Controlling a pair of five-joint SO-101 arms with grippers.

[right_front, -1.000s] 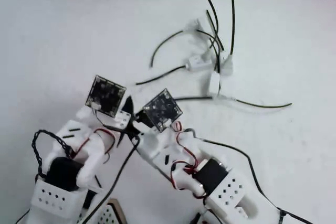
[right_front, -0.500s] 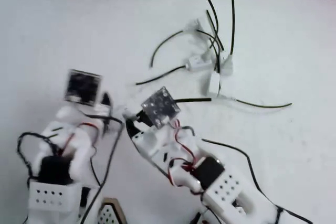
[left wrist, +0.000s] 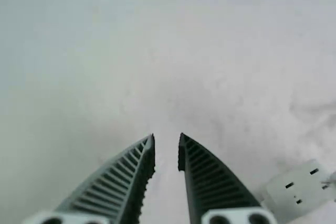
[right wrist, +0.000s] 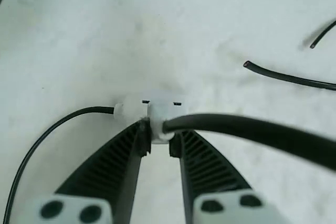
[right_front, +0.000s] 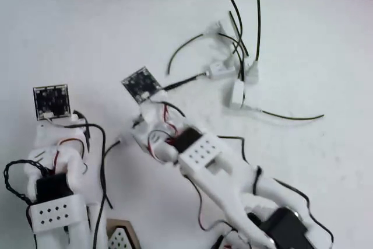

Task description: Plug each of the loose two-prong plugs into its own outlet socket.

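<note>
The right gripper [right wrist: 157, 132] is closed on a small white connector [right wrist: 153, 107]; whether this is a plug or a socket cannot be told. A thin black cord [right wrist: 79, 113] is seen leaving it. The right arm [right_front: 198, 153] is placed at the near middle of the table [right_front: 87, 39]. The left gripper [left wrist: 166, 148] is held slightly open above the table at the near left. The other connectors [right_front: 218, 69] and their black cords [right_front: 257, 27] are gathered farther off to the right.

White arms [right_front: 201, 153], looping black cables [right_front: 102, 167]
</note>
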